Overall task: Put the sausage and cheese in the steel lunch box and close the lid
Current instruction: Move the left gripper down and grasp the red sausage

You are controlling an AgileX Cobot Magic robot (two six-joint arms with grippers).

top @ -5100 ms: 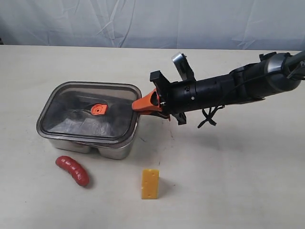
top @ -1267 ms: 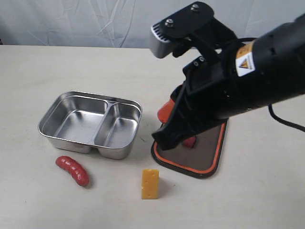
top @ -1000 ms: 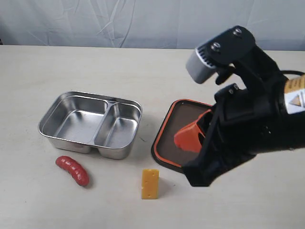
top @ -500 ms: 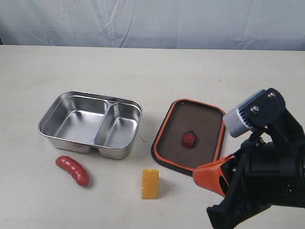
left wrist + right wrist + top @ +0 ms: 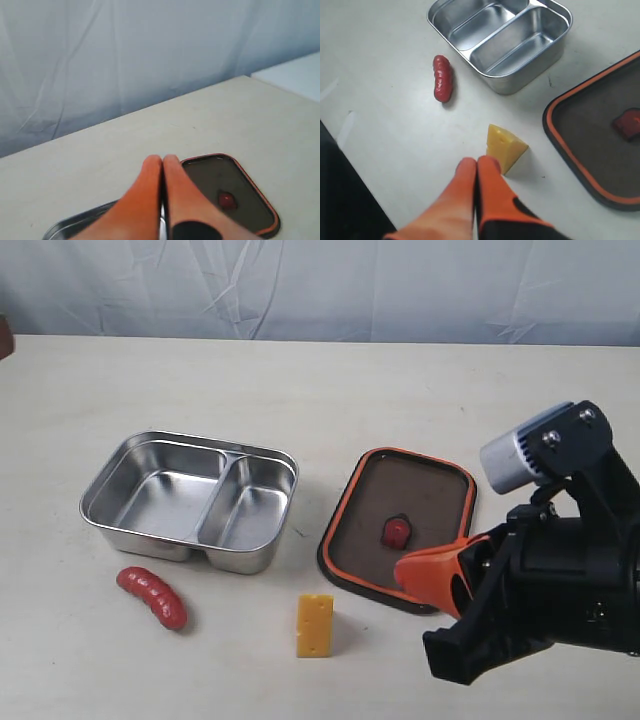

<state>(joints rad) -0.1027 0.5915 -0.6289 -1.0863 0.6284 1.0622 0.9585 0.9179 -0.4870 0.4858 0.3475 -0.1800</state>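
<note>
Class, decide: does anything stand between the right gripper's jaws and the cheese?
Nothing visible does. Only bare table lies between the right gripper and the cheese; the lid sits off to one side.

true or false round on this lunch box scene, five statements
Both compartments of the shiny silver steel lunch box are empty. True.
The curved red toy sausage lies inside the box. False: it lies on the table beside the box.
The dark plastic lid with the orange rim covers the box. False: it lies beside the box, rim side up.
The right pincer is shut with nothing in it. True.
The left pincer grips the yellow holed cheese wedge. False: the wedge stands free on the table; that pincer is shut, empty.
</note>
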